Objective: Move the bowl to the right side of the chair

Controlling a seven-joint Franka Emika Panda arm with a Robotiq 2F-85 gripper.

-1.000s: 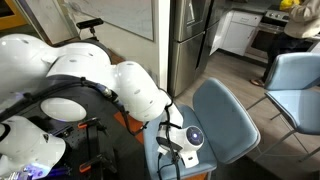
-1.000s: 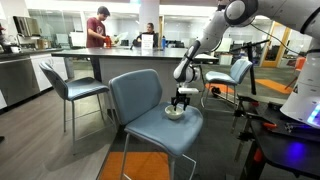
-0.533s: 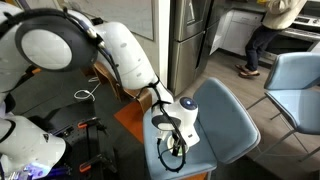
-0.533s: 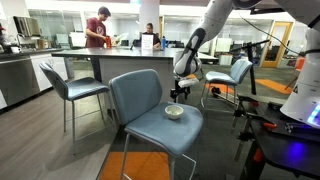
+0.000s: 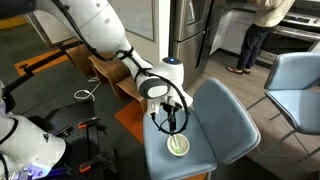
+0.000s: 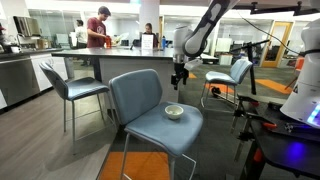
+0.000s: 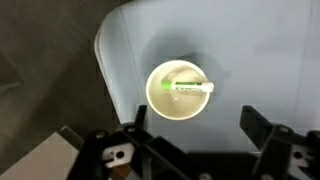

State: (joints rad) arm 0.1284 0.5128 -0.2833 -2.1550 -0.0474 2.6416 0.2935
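A small white bowl (image 5: 178, 146) sits on the blue-grey seat of the chair (image 5: 225, 120), near its front edge. It also shows in the other exterior view (image 6: 174, 111) and in the wrist view (image 7: 179, 89), with a green and white object lying inside it. My gripper (image 5: 168, 118) hangs open and empty well above the bowl, apart from it (image 6: 180, 77). In the wrist view the two dark fingers (image 7: 195, 125) spread wide below the bowl.
More blue-grey chairs stand nearby (image 6: 75, 90) (image 6: 232, 75) (image 5: 295, 85). A steel fridge (image 5: 188, 35) stands behind the chair. People stand at a counter (image 6: 98, 28) and in the kitchen (image 5: 268, 25). A white robot body fills the lower left (image 5: 25, 150).
My gripper has opened wider and risen up from the seat. The bowl stays where it was on the chair. The arm has swung up and back.
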